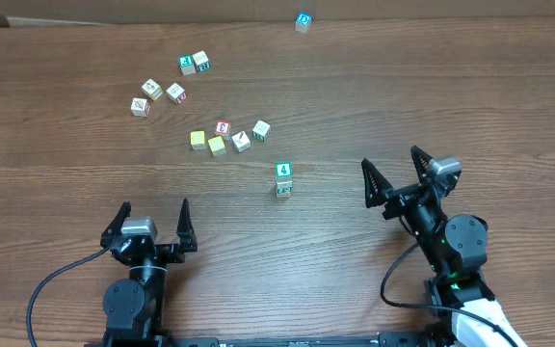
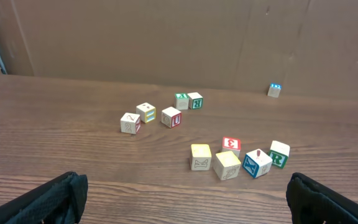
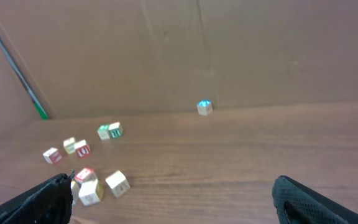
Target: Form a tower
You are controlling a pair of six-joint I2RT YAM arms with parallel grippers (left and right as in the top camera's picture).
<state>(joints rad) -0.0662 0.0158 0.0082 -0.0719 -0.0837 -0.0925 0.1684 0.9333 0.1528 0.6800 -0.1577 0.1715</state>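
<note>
The small tower (image 1: 283, 179), topped by a green 4, is stood on the tabletop (image 1: 451, 87) near the loose cubes (image 1: 222, 137). The left end effector (image 1: 154, 209) and right end effector (image 1: 390, 159) are spread wide, empty.

Wooden tower (image 1: 283, 179), matt wood-grain table (image 1: 470, 87)

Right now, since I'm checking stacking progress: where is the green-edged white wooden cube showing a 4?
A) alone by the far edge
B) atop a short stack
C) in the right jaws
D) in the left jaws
B: the green-edged white wooden cube tops the short tower of wooden cubes.
</note>
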